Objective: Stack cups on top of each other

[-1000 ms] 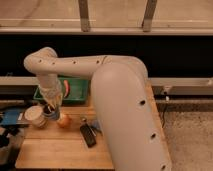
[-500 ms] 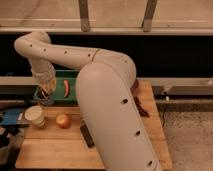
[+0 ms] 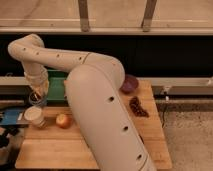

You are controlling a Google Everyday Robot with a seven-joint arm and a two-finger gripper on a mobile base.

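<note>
Two cups show near the left edge of the wooden table [image 3: 90, 150]; a third cannot be made out with certainty. The gripper [image 3: 38, 96] hangs at the end of the arm [image 3: 95, 100], which reaches over from the right and bends down at the table's far-left corner. Just below the jaws sits a small shiny cup [image 3: 36, 99], which is in their hold; the spread of the jaws is not readable. Toward the camera from the jaws, and slightly to the left in the view, stands the wider cream-white cup [image 3: 34, 115], upright with its mouth upward. These two cups are near each other but apart. The coming move seems to turn on that short offset: the wide cup lies below and nearer the camera than the jaws. An orange fruit [image 3: 62, 120] sits just beside the cream-white cup, and a purple bowl [image 3: 130, 84] is well apart across the table.
</note>
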